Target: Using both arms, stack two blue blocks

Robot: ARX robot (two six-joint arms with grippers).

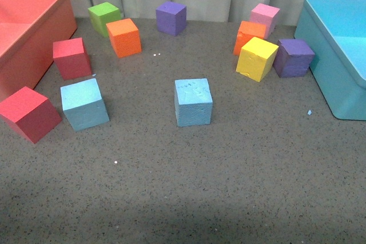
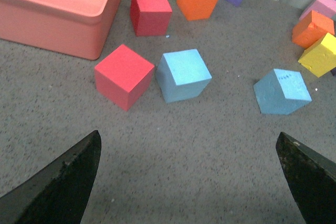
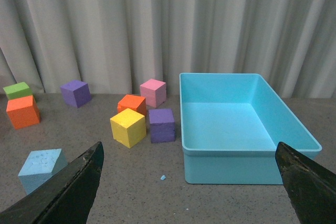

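Observation:
Two sky-blue blocks sit on the grey table. One with a scuffed top (image 1: 193, 102) lies in the middle; it also shows in the left wrist view (image 2: 282, 91) and the right wrist view (image 3: 42, 167). The other blue block (image 1: 84, 104) lies at the left beside a red cube (image 1: 29, 114); the left wrist view shows it too (image 2: 182, 75). Neither arm shows in the front view. My left gripper (image 2: 189, 182) is open and empty, short of both blue blocks. My right gripper (image 3: 189, 187) is open and empty, facing the turquoise bin (image 3: 239, 156).
A salmon bin (image 1: 26, 32) stands at the far left, the turquoise bin (image 1: 337, 55) at the right. Red (image 1: 72, 58), green (image 1: 104, 18), orange (image 1: 123, 37), purple (image 1: 171, 18), pink (image 1: 265, 16), orange (image 1: 249, 35), yellow (image 1: 257, 59) and purple (image 1: 293, 58) cubes lie across the back.

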